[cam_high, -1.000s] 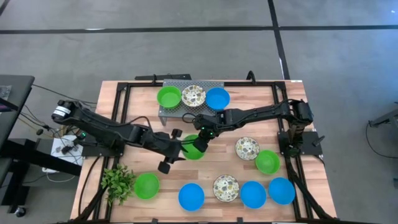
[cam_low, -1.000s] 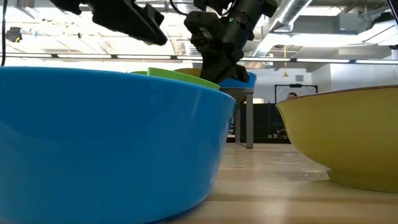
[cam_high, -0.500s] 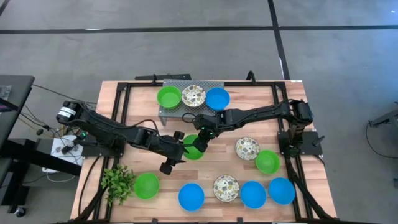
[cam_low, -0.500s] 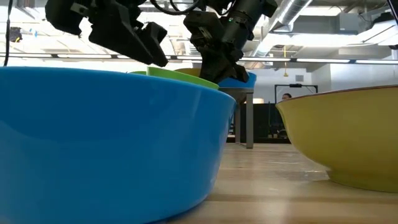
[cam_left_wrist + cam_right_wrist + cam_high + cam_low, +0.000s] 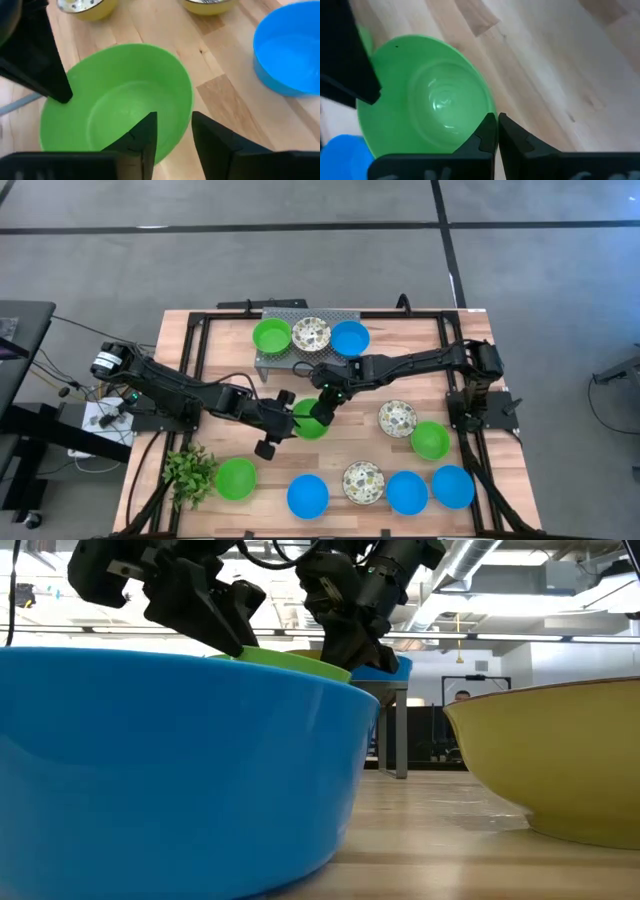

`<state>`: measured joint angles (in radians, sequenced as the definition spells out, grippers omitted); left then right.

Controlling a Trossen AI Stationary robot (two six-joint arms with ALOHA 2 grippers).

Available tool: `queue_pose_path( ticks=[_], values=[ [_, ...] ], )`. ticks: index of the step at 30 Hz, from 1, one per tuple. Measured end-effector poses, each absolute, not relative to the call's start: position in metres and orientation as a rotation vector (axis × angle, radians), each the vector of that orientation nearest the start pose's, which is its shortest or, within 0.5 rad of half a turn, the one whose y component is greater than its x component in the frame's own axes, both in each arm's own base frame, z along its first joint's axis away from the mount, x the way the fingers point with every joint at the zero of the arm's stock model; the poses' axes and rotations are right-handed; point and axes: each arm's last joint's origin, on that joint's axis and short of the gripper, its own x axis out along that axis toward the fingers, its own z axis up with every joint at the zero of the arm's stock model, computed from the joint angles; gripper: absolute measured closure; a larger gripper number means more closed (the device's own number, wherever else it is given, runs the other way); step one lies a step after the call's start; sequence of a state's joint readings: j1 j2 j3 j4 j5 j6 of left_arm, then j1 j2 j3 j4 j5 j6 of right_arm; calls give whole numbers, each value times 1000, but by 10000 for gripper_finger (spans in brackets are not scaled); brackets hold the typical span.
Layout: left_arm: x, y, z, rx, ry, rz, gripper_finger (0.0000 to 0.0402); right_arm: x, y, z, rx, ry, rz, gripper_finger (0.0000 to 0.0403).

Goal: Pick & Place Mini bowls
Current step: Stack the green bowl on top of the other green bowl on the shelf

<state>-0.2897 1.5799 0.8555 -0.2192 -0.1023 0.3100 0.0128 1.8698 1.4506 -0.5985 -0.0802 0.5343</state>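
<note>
A plain green mini bowl [image 5: 310, 420] is at the table's middle. My right gripper [image 5: 496, 122] is shut on its rim and shows in the high view [image 5: 324, 410]. My left gripper [image 5: 175, 132] is open at the bowl's opposite, left-hand rim [image 5: 293, 418]. One of its fingers [image 5: 148, 136] stands inside the bowl and the other [image 5: 212, 142] outside. I cannot tell whether they touch. In the low view the bowl's rim [image 5: 290, 660] shows tilted behind a near blue bowl [image 5: 170, 760], which hides its base. My right gripper pinches the green bowl's rim [image 5: 489, 106] between its two fingers, one inside the bowl and one outside, on the side toward the table's right. The fingers slant down from the far right. The bowl is tilted in the hold.
A metal rack [image 5: 262, 363] at the far edge carries a green [image 5: 272, 335], a floral [image 5: 311, 334] and a blue bowl [image 5: 350, 338]. Several more bowls lie along the near and right side, such as a floral one [image 5: 397, 418]. A small plant [image 5: 190, 470] stands near left.
My left gripper has gone down to the green bowl, until its open fingers stand on either side of the bowl's left rim. My right gripper and the bowl have kept still.
</note>
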Motion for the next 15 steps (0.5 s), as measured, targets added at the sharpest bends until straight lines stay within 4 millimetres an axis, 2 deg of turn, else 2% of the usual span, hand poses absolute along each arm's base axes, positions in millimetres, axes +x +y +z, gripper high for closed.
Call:
queue_pose_path(
  ticks=[6, 15],
  values=[
    [290, -86, 172, 504, 880, -425, 329, 401, 5, 232, 588, 992, -86, 401],
    [290, -86, 172, 502, 877, -436, 381, 401, -14, 233, 753, 992, -63, 401]
  ],
)
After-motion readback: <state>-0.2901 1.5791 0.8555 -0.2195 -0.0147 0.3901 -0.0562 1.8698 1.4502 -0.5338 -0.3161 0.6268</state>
